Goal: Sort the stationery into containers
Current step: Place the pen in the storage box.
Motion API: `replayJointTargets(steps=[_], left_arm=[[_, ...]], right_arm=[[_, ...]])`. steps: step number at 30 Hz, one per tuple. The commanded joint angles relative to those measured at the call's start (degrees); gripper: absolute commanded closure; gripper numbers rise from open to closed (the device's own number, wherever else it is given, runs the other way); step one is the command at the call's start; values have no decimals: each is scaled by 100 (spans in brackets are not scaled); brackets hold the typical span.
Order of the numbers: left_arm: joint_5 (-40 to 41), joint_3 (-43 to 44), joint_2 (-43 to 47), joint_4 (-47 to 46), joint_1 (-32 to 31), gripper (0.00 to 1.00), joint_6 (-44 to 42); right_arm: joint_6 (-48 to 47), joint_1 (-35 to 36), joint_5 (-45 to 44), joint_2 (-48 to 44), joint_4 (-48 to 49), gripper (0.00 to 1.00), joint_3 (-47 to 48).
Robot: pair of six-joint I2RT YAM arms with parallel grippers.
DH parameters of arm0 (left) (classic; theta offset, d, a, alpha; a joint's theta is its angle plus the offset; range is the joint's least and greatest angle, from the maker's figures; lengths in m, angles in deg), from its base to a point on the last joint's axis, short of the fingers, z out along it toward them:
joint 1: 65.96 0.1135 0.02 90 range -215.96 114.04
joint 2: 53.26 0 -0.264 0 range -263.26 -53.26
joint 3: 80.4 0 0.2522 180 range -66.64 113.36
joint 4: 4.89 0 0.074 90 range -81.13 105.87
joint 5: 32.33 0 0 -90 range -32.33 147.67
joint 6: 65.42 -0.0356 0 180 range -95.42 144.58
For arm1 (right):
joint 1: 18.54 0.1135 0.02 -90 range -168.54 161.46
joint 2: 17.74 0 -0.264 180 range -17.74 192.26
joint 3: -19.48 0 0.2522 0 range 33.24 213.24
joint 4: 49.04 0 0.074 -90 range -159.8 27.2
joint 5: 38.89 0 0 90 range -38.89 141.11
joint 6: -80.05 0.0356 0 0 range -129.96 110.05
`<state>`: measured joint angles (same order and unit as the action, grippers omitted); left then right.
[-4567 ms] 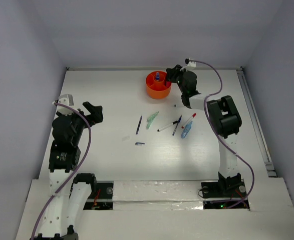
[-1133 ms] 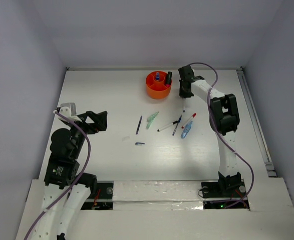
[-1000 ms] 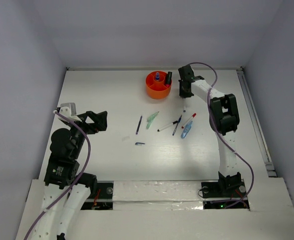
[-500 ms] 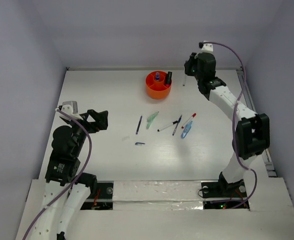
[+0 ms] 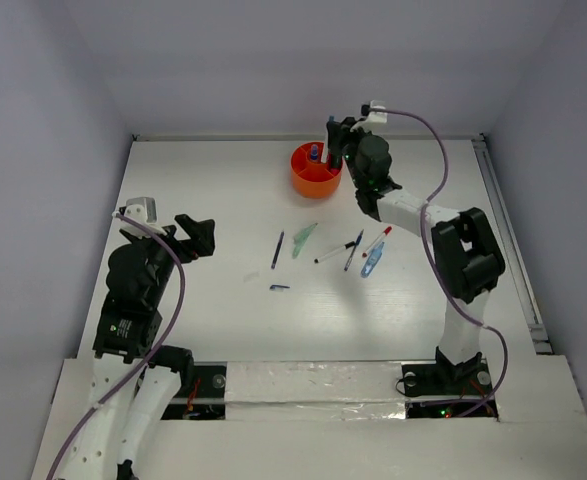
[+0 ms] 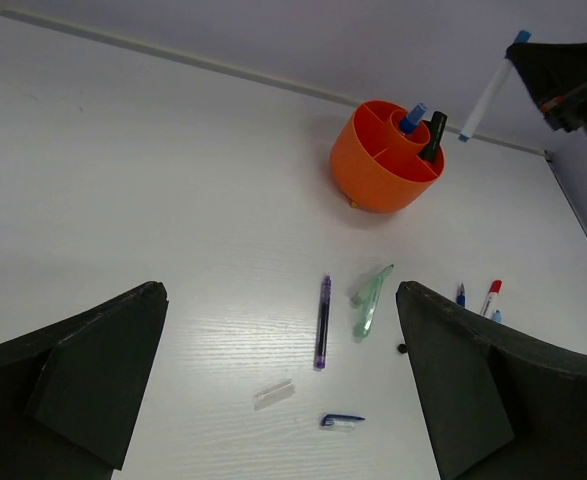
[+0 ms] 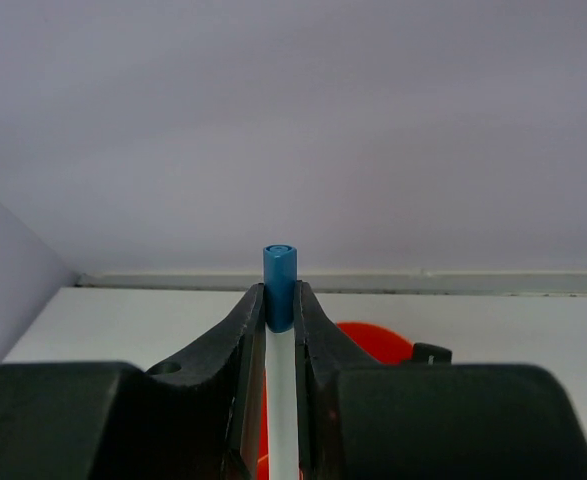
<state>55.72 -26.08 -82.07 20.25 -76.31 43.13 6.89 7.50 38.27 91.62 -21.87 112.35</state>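
My right gripper [image 7: 280, 305] is shut on a white pen with a blue cap [image 7: 280, 275], holding it upright. From above, this gripper [image 5: 339, 135] hangs at the back right rim of the orange container [image 5: 316, 172]. The tub [image 6: 383, 165] holds a blue-capped bottle [image 6: 411, 117] and a black marker [image 6: 433, 135]. On the table lie a dark blue pen [image 5: 277, 250], a pale green pen [image 5: 304, 240], a red-tipped white pen [image 5: 377, 241] and a light blue one [image 5: 372, 262]. My left gripper [image 5: 197, 236] stands open and empty at the left, apart from all of them.
A loose blue cap [image 6: 341, 421] and a clear cap [image 6: 273, 393] lie in front of the dark blue pen. Two more pens [image 5: 345, 250] cross beside the red-tipped one. White walls close the table at the back and both sides.
My right arm lifted the blue-capped pen off the table right of the tub, swung high toward the back, then came left to the tub's rim. The left arm barely moved.
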Motion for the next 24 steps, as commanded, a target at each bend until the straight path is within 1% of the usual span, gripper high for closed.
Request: replayJointTargets(steps=[1,7,14,24], left_arm=[[-59,207,-18,-311,42,1,-9],[-68,216,-62,-329,94,1,-9],[-86,216,-98,-338,94,1,-9],[-103,216,-106,-329,94,1,-9]], right_arm=[[-357,112,-473,208,1188,100,263],[-410,164,-676,638,1505,100,193],[-533,164,-878,937,1822,100,-10],[-445,164,-957,1079,2112,100,-282]])
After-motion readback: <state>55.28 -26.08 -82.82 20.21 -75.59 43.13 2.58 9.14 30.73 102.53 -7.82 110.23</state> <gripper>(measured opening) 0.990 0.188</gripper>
